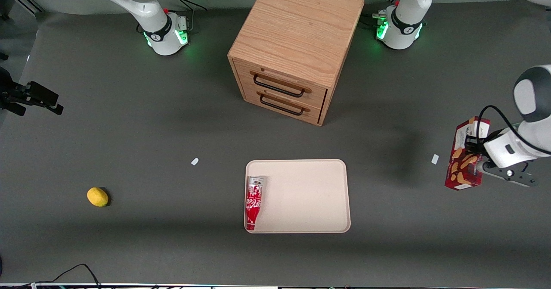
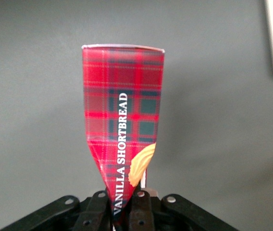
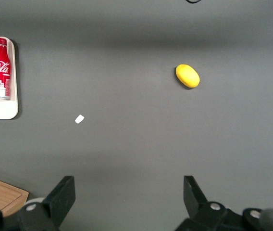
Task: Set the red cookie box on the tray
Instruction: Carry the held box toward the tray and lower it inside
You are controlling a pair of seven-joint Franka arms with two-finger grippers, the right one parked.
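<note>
- Red cookie box (image 1: 465, 154) is pinched tight in my gripper (image 2: 120, 204), lifted up.
- Tray (image 1: 310, 181) lies well apart, toward the parked arm.

pincer (image 1: 473, 157) holds cookie box (image 1: 462, 160) toward working arm's end, off tray (image 1: 310, 194).
</note>
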